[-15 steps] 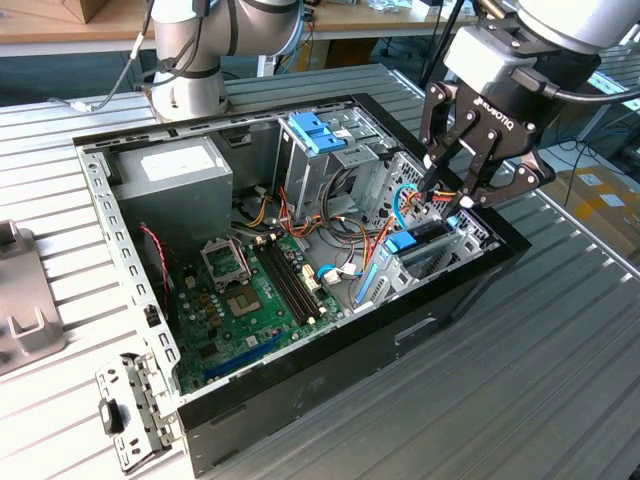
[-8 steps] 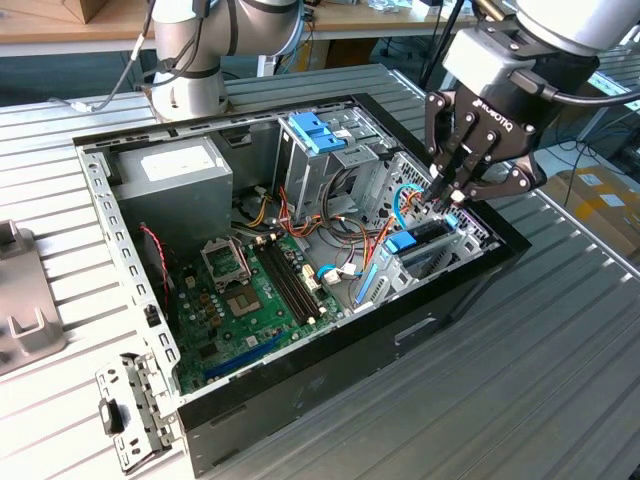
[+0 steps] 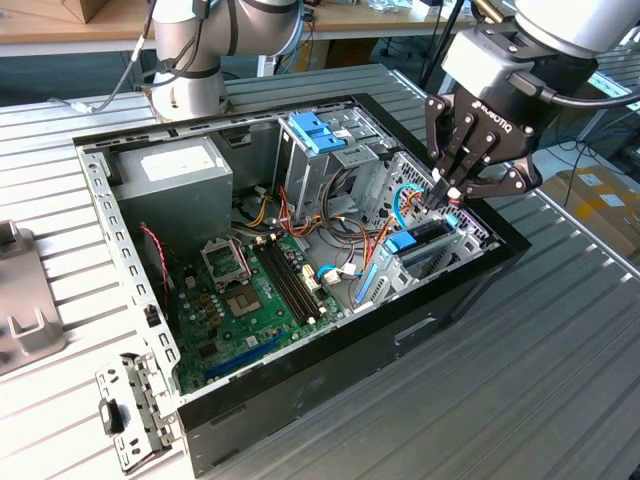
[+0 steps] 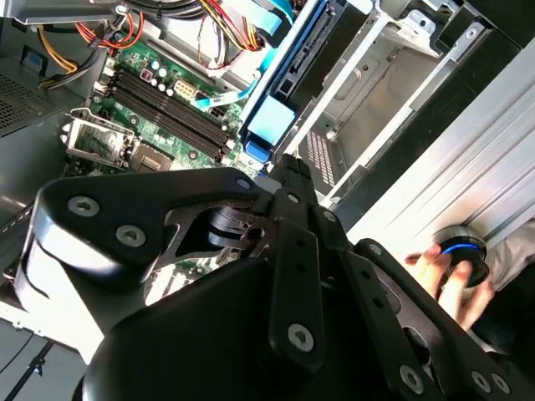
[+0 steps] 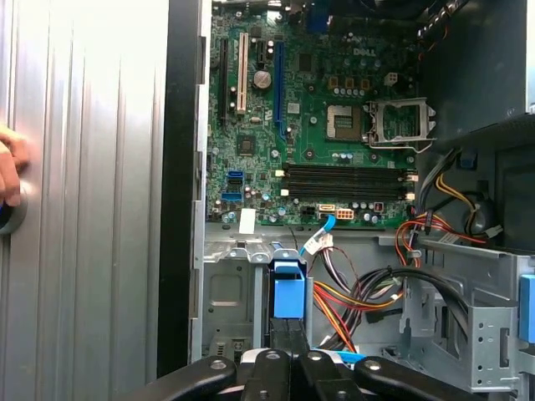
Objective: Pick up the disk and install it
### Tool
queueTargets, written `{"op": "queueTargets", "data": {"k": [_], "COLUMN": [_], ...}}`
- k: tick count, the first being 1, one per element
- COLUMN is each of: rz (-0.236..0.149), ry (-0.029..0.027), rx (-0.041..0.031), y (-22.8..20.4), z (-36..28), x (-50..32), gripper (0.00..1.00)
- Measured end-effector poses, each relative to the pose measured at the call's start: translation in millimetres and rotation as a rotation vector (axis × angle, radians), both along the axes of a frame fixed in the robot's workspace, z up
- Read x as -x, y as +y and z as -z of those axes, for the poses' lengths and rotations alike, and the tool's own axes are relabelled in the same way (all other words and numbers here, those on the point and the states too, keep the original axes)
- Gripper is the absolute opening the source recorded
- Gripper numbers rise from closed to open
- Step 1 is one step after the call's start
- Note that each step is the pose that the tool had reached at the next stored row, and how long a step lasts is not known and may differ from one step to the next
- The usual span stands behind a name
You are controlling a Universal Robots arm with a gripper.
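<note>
Disk (image 3: 424, 233), blue-framed, standing on edge in the drive bay of the open computer case (image 3: 330, 365).
Gripper (image 3: 442, 192) narrow, fingers together, tips at the disk's upper end; motherboard (image 3: 245, 300) alongside.

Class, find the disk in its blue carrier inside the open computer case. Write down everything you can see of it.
The disk is a flat dark slab framed by a bright blue plastic carrier, with a blue tab at one end. It stands on edge in a grey metal bay inside the black computer case, on the exterior view's right, next to the green circuit board. The shut gripper hangs right at its upper edge; whether they touch cannot be told.
</note>
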State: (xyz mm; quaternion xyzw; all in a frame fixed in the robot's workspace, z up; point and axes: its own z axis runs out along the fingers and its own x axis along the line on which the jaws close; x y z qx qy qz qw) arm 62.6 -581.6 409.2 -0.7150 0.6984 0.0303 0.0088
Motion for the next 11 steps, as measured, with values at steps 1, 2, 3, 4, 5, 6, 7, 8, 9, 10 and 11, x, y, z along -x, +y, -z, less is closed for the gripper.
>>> {"op": "queueTargets", "data": {"k": [1, 2, 3, 4, 5, 6, 7, 8, 9, 10, 11], "rz": [0.000, 0.000, 0.000, 0.000, 0.000, 0.000, 0.000, 0.000, 0.000, 0.000, 0.000], "ry": [0.0000, 0.0000, 0.0000, 0.0000, 0.0000, 0.0000, 0.0000, 0.0000, 0.0000, 0.0000, 0.0000], "rx": [0.0000, 0.0000, 0.0000, 0.0000, 0.0000, -0.0001, 0.0000, 0.0000, 0.0000, 0.0000, 0.0000], "y": [0.0, 0.0, 0.0, 0.0, 0.0, 0.0, 0.0, 0.0, 0.0, 0.0, 0.0], "z": [0.1, 0.3, 0.4, 0.4, 0.4, 0.4, 0.4, 0.5, 0.5, 0.5, 0.5], "x": [0.0, 0.0, 0.0, -0.1, -0.4, -1.2, -1.7, -2.6, -3.0, -3.5, -4.1], "gripper": [0.11, 0.11, 0.11, 0.11, 0.11, 0.11, 0.11, 0.11, 0.11, 0.11, 0.11]}}
